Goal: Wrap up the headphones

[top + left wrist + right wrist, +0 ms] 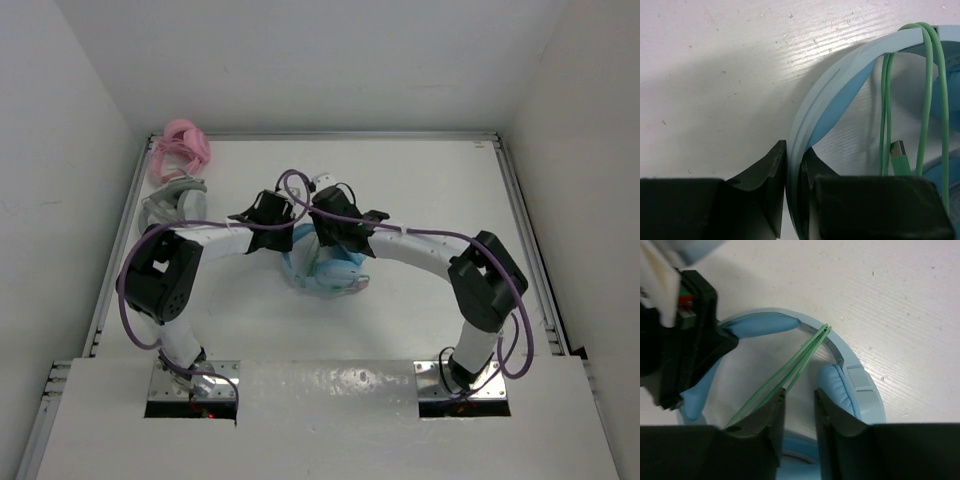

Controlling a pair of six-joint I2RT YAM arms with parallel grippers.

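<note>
Table: you are working over a white table (430,180). Up close its matte top shows fine ridged streaks, small dark specks and light scuffs.
Room: plain white walls (60,170) box the table in at 9, 12 and 3 o'clock. A metal rail (521,210) runs along the table's edges.
Near edge: at 6 o'clock a white cover panel (330,420) spans the front, and both arm bases sit in cut-outs in it.
Headphones: the headphones (330,270) lie on the table close to its centre, just toward 6 o'clock from the two wrists, which meet above them.
Headband: the light blue headband (840,70) arcs up off the table and casts a soft shadow on it.
Cable: the pale green cable (927,100) is draped over the headband in two strands. Its plug (898,152) hangs inside the arc.
Left gripper: your left gripper (794,150) is clamped on the headband, with one finger on each face of the band.
Right gripper: your right gripper (800,395) has its jaws a narrow gap apart. It sits inside the headband's loop beside an ear cup (840,390). One cable strand runs behind one finger and another passes outside the finger; you cannot tell whether either one touches.
Other things: pink headphones (180,145) sit in the table's 10 o'clock corner. Grey-white headphones (180,198) lie just beside them toward 6 o'clock, well apart from the blue pair.
</note>
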